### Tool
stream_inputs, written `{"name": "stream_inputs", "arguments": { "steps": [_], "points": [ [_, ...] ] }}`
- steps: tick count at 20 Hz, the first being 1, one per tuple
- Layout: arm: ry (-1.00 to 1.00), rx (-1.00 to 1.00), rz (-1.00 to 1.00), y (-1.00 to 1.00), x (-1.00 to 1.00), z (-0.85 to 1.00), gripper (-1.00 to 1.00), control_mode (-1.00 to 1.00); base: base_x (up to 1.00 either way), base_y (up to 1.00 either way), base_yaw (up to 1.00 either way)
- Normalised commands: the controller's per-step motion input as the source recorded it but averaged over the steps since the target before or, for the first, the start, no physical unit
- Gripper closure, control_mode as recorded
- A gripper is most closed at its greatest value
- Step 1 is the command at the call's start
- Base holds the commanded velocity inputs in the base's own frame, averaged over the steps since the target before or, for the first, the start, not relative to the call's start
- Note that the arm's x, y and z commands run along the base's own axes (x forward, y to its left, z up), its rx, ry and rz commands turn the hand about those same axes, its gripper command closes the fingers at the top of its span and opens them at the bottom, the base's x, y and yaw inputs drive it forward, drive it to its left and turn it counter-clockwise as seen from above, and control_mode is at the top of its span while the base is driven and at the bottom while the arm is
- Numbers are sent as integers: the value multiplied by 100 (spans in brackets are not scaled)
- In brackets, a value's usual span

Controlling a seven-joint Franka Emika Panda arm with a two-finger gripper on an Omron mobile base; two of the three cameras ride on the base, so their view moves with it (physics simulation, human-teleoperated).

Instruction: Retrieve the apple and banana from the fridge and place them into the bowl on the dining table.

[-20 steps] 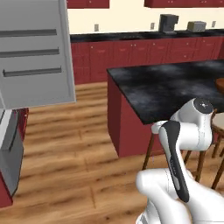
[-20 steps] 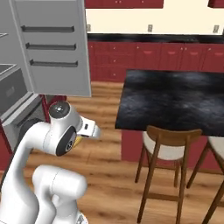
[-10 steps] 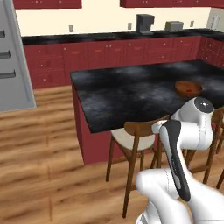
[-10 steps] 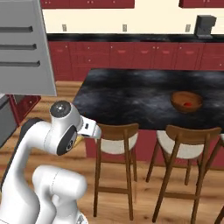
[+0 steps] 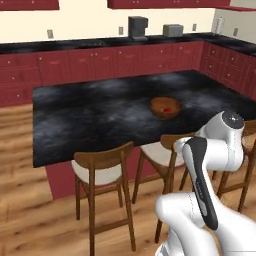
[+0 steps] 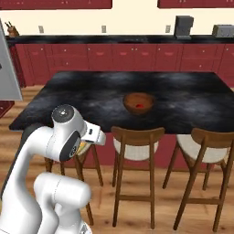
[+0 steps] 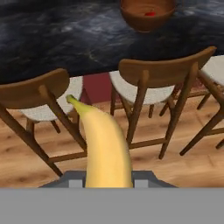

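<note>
Pinching the banana (image 7: 106, 144), the pincer (image 7: 107, 181) is pressed against the fruit's near end, so the yellow length juts straight out ahead of it in the hand view with its greenish stem tip farthest away. Past that tip, between the pincer and the surface, stand wooden chairs (image 7: 151, 81) with pale seats, tucked against the edge. Beyond them lies the dining table (image 6: 91, 96), its black marbled surface stretching away, and on it, ahead of the pincer and slightly to one side, sits the bowl (image 6: 138, 103). Inside the bowl a small red shape, the apple (image 5: 167, 108), already rests, so that half of the job looks done. The step in hand seems to be carrying the second fruit to the table, with the arm tucked low and close to the robot's body. Next, the pincer would likely need to lift above the chair backs, reach across the surface until the banana hangs over the bowl, then spread to let it drop beside the apple without clipping the rim.
</note>
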Motion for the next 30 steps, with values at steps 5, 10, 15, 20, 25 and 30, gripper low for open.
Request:
{"name": "stream_inputs", "arguments": {
  "steps": [5, 10, 15, 20, 25, 30],
  "points": [
    [0, 0, 0, 0, 0, 0, 100, 100, 4, -93, -8],
    [0, 0, 0, 0, 0, 0, 100, 100, 86, -26, 4],
    [0, 0, 0, 0, 0, 0, 100, 100, 100, -1, 17],
    [0, 0, 0, 0, 0, 0, 100, 100, 100, -18, 21],
    [0, 0, 0, 0, 0, 0, 100, 100, 100, -25, 38],
    [0, 0, 0, 0, 0, 0, 100, 100, 87, -10, 32]
  ]
}}
